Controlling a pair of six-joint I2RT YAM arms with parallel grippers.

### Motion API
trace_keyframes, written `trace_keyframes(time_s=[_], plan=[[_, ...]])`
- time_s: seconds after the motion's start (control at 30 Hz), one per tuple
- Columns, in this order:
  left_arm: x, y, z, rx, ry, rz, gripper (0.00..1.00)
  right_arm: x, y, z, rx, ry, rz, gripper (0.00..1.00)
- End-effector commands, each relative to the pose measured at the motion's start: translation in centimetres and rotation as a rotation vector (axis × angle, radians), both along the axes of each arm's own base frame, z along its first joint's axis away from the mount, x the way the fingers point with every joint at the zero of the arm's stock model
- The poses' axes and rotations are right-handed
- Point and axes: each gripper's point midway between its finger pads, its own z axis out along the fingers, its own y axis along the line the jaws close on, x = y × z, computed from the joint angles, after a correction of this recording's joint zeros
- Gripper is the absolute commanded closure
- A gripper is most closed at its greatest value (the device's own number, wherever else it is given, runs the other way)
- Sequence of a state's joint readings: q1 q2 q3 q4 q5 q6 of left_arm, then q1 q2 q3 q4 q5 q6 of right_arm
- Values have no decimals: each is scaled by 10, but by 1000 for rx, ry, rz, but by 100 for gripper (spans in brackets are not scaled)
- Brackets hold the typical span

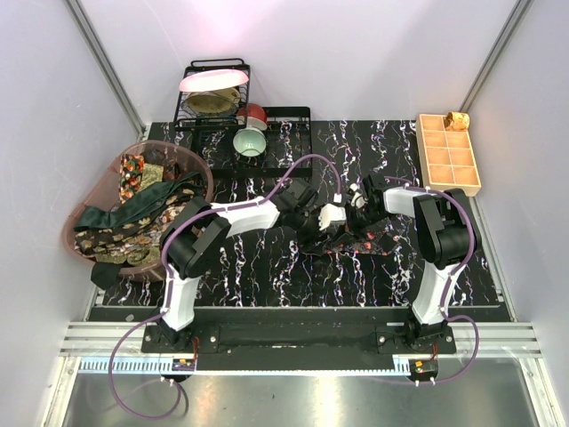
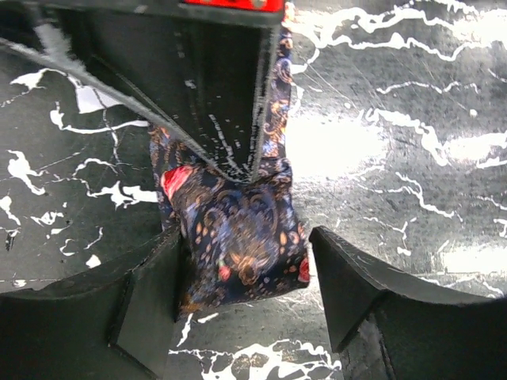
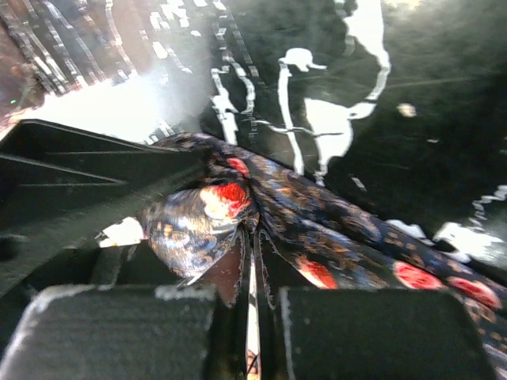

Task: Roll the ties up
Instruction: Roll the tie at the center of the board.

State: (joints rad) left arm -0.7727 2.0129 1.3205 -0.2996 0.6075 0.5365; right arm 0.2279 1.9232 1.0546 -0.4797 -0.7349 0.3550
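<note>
Step in hand, as I judge it: starting the roll on one tie (image 2: 230,214), which lies mid-table on the black marbled mat (image 2: 412,119). Its end is doubled into a small fat bundle, and the rest of its length runs away flat beneath the right arm. The other ties (image 1: 133,209) lie heaped in the pink basket (image 1: 178,149) at the left, well apart from the work.

How to do it well:
- Hold the right pinch firm so the core cannot spring open.
- Bring the left jaws low and square across the bundle's width, catching every layer, not the top fold only.
- Turn the bundle over along the flat length, edges aligned and lightly taut, so the roll comes tight and does not cone.
- Risk: the fabric looks slick, so the fold may unfurl if both grips go slack together.

Right gripper (image 3: 252,257): jaws closed, pinching the fabric where the bundle meets the flat length. It reaches in opposite my left gripper (image 2: 242,245).

Left gripper: jaws wide, straddling the bundle. One finger (image 2: 150,293) lies against the fabric. The other finger (image 2: 356,277) stands clear, with mat showing in the gap. It has hold of nothing.
</note>
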Motion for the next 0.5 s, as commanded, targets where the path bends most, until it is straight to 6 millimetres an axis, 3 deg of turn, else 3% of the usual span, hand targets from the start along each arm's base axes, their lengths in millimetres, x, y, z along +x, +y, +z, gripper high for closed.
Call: trace_keyframes(time_s=[0.0,0.2,0.47], plan=[[4,-5,5,-42,23,45,31,4,-30,-31,-207,-40,0,100],[4,-8,-3,-34,42,63,37,2,-29,-31,-201,-35,3,100],[6,-17,-1,-50,-20,42,34,1,-27,-33,-191,-24,7,100]])
